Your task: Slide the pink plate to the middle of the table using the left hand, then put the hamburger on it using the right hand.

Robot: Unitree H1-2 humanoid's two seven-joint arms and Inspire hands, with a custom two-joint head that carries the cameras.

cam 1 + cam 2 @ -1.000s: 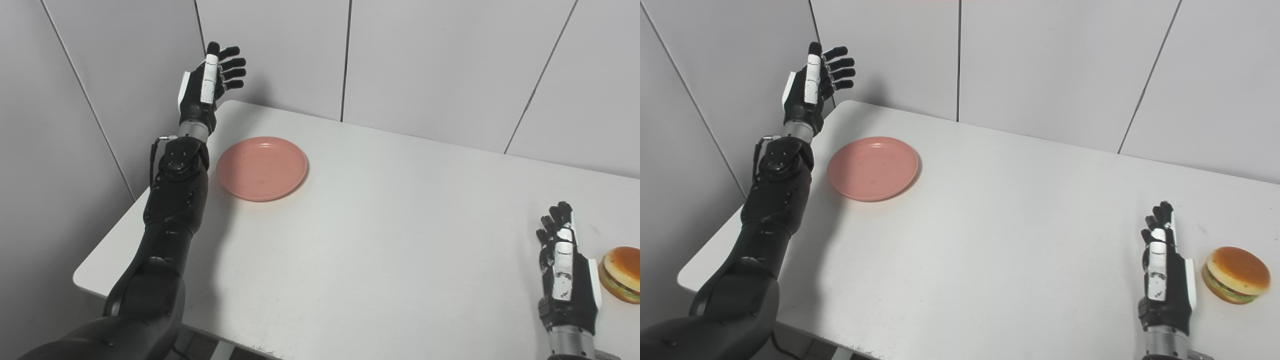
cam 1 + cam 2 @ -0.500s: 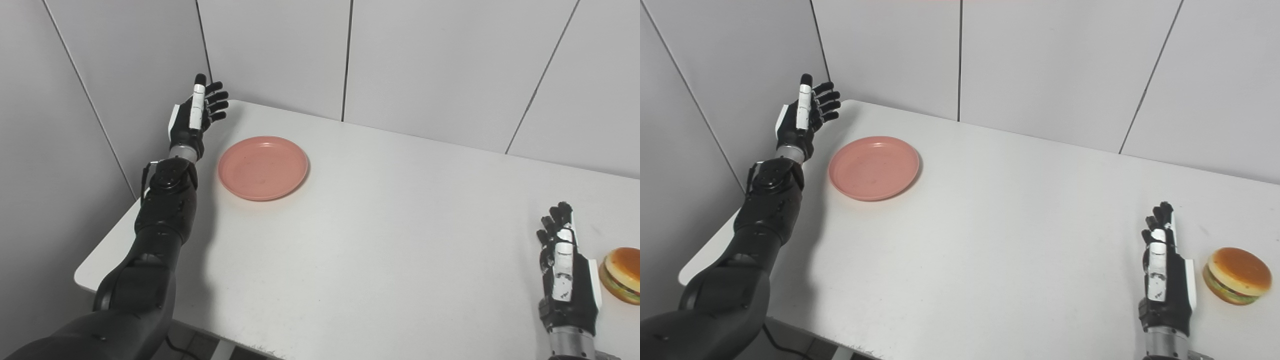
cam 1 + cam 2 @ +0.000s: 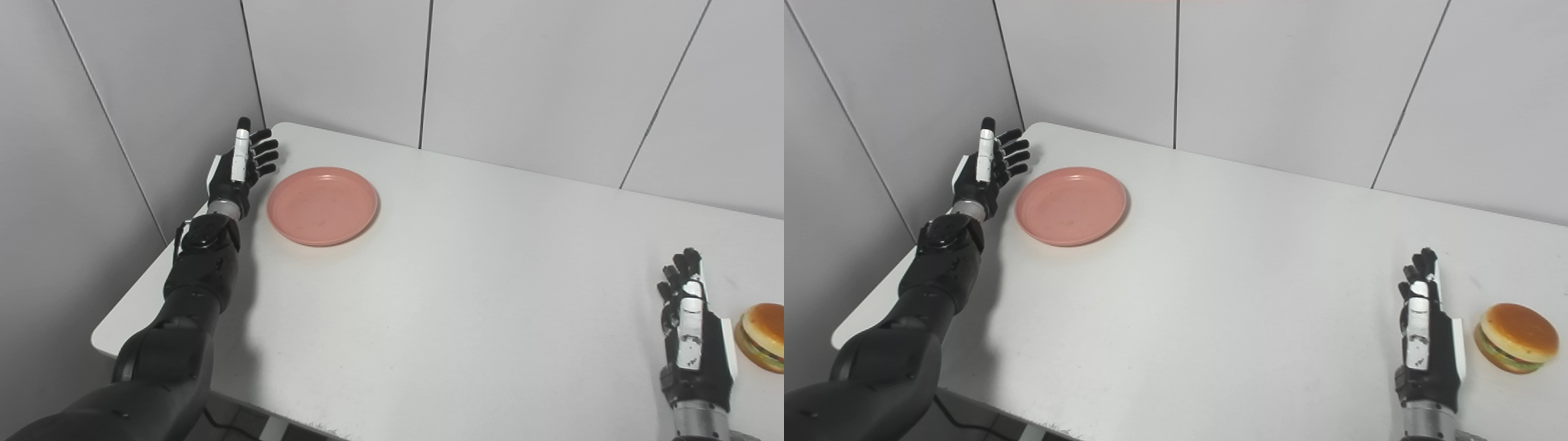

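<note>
- First step in hand: my left hand (image 3: 240, 166), fingers spread and empty, hangs just left of the pink plate (image 3: 322, 205) at the table's (image 3: 465, 294) far left.
- Next, I press its rim and push right.
- My right hand (image 3: 1427, 343), open, waits beside the hamburger (image 3: 1516, 337), near right.

Legible text, labels, brands, numbers, signs: none recorded. The pink plate (image 3: 321, 205), the hamburger (image 3: 1516, 337), the white table (image 3: 465, 288) and the grey wall panels (image 3: 520, 73) all bore plain, unmarked surfaces.
</note>
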